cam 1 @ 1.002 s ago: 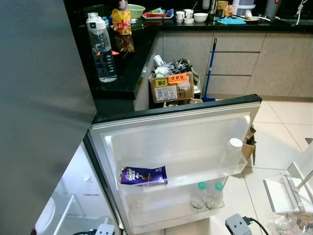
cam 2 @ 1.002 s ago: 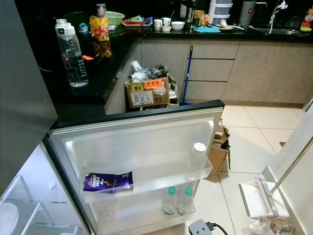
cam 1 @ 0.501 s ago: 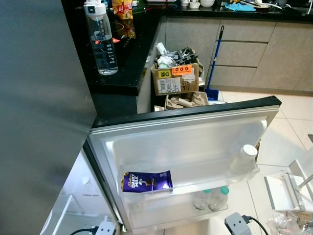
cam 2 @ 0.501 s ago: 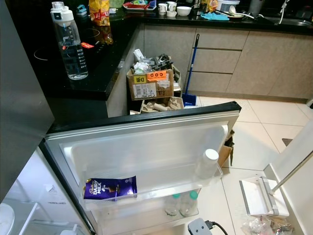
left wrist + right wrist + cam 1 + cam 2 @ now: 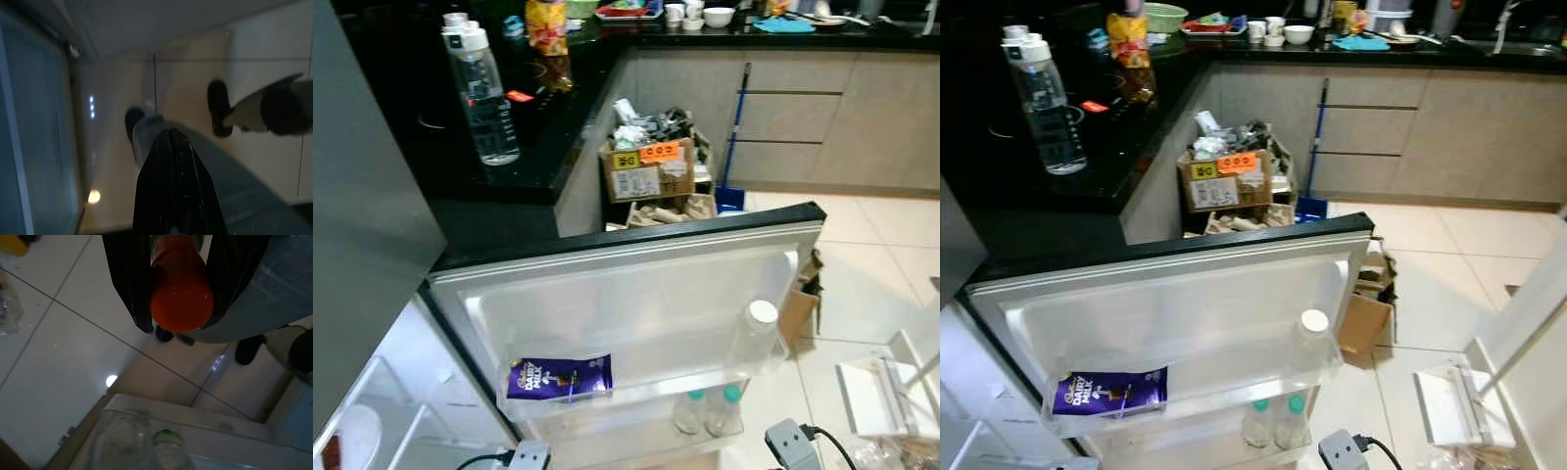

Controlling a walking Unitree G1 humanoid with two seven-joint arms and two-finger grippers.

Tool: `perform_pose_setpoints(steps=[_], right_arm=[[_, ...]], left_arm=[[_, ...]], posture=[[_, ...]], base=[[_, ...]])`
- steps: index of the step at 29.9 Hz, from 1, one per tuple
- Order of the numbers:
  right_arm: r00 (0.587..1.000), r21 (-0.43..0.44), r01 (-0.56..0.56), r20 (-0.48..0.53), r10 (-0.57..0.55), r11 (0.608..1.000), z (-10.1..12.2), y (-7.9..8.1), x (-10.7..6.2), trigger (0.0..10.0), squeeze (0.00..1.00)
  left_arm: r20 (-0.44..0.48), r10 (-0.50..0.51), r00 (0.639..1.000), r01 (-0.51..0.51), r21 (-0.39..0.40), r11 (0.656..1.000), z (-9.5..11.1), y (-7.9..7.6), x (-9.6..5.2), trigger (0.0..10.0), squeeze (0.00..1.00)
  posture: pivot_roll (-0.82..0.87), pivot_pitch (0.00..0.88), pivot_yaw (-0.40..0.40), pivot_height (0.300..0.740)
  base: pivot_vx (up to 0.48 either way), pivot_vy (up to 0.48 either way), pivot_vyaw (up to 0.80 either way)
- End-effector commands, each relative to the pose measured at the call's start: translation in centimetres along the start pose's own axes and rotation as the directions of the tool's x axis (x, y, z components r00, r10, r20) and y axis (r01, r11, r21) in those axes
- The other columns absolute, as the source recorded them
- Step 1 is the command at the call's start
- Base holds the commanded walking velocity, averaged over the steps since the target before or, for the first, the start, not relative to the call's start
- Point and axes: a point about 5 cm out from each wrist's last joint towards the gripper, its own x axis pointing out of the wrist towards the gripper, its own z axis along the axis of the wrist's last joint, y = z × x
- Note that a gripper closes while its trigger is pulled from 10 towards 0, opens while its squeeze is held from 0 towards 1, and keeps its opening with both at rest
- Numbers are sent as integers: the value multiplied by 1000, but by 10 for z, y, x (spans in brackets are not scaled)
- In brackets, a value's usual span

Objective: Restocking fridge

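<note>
The fridge door (image 5: 636, 284) stands wide open in front of me. Its upper shelf holds a purple chocolate pack (image 5: 558, 377) and a white-capped clear bottle (image 5: 754, 331). Two green-capped bottles (image 5: 706, 411) stand in the lower shelf. In the right wrist view my right gripper (image 5: 177, 323) is shut on an orange bottle (image 5: 181, 298), held above the tiled floor and a green-capped bottle (image 5: 168, 438) in the door shelf. My left gripper (image 5: 172, 134) hangs over the floor with its black fingers pressed together.
A tall clear water bottle (image 5: 484, 98) stands on the black counter (image 5: 538, 157). Cardboard boxes of rubbish (image 5: 646, 166) and a blue broom (image 5: 734, 137) sit behind the door. A white rack (image 5: 881, 392) lies on the floor at right.
The head view has shifted, so the door and counter sit further left in the picture. The things in the door shelves have not moved.
</note>
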Motion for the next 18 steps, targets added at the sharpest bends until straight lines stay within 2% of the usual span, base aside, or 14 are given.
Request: perform_pose_setpoints(steps=[1, 3, 4, 5, 6, 9, 11, 12, 13, 14, 16, 17, 18], right_arm=[[999, -24, -30, 34, 31, 999, 7, 2, 2, 10000, 0], [999, -35, -35, 34, 37, 999, 9, 2, 2, 10000, 0], [998, -57, -36, 40, 38, 998, 13, 0, 3, 10000, 0], [998, -57, -36, 40, 38, 998, 13, 0, 3, 10000, 0], [998, -68, -31, 49, 34, 997, 18, -2, 4, 10000, 0], [998, -80, -30, 59, 34, 996, 22, -4, 5, 10000, 0], [997, -87, -28, 66, 34, 996, 25, -6, 5, 10000, 0], [997, -90, -29, 71, 35, 996, 26, -7, 5, 10000, 0], [997, -90, -29, 71, 35, 996, 26, -7, 5, 10000, 0], [997, -92, -30, 74, 37, 995, 27, -7, 4, 10000, 0], [996, -97, -31, 76, 38, 995, 28, -10, 3, 10000, 0], [996, -99, -30, 75, 38, 995, 28, -10, 3, 10000, 0], [996, -99, -30, 75, 38, 995, 28, -10, 3, 10000, 0]], left_arm=[[75, 57, 996, -54, -33, 998, 10, 14, -4, 10000, 0], [95, 74, 993, -70, -51, 996, 13, 16, -5, 10000, 0], [162, 136, 977, -107, -171, 979, 21, 28, -9, 10000, 0], [162, 136, 977, -107, -171, 979, 21, 28, -9, 10000, 0], [222, 188, 957, -119, -291, 949, 29, 38, -13, 10000, 0], [297, 231, 927, -93, -413, 906, 37, 46, -17, 10000, 0], [373, 242, 896, -30, -492, 870, 44, 52, -20, 10000, 0], [425, 222, 878, 28, -507, 861, 49, 53, -22, 10000, 0], [425, 222, 878, 28, -507, 861, 49, 53, -22, 10000, 0], [477, 176, 861, 100, -498, 861, 52, 51, -23, 10000, 0], [557, -14, 831, 289, -409, 866, 56, 41, -24, 10000, 0], [568, -84, 819, 347, -374, 860, 55, 37, -25, 10000, 0], [568, -84, 819, 347, -374, 860, 55, 37, -25, 10000, 0]], posture=[[-82, 0, -16, 740], [-81, 0, -17, 740], [-81, 0, -17, 740], [-81, 0, -17, 740], [-81, 0, -17, 740], [-81, 0, -17, 740], [-75, 0, -18, 740], [-74, 0, -18, 740], [-74, 0, -18, 740], [-75, 0, -20, 740], [-76, 0, -20, 740], [-76, 0, -20, 740], [-76, 0, -20, 740]], base=[[0, 0, 0], [0, 0, 0], [0, 0, 0], [0, 0, 0], [0, 0, 0], [0, 0, 0], [0, 0, 0], [0, 0, 0], [0, 0, 0], [0, 0, 0], [0, 0, 0], [0, 0, 0], [0, 0, 0]])
